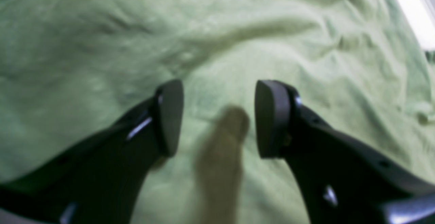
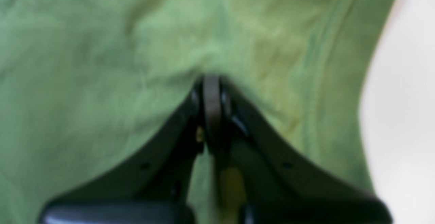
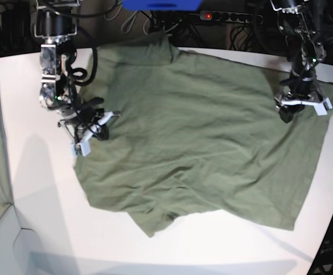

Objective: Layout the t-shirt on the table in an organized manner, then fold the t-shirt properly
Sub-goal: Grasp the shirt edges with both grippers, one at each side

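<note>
1. The t-shirt (image 3: 201, 143) lies spread out on the white table (image 3: 40, 189). It covers most of the middle of the table.
2. The shirt is mostly flat, but it has soft wrinkles. Its bottom edge near the front of the table is bumpy and a bit folded.
3. My left end effector (image 1: 219, 118) is at the shirt's edge on the right side of the base view (image 3: 301, 106). Its two dark fingers (image 1: 272, 118) stand apart, about half way open.
4. In my left wrist view there is green cloth under the fingers and all around them. A blurry strip of cloth shows in the gap between them. I cannot tell if that strip is touching the fingers.
5. My right end effector (image 2: 212, 91) is at the shirt's other edge, on the left side of the base view (image 3: 89, 134). Its fingers are pressed tight together.
6. In my right wrist view the green cloth bunches up right at the tips. The view is blurry, so I cannot tell if any cloth is pinched between them.
7. A strip of bare white table shows along the right side of that same view.
</note>
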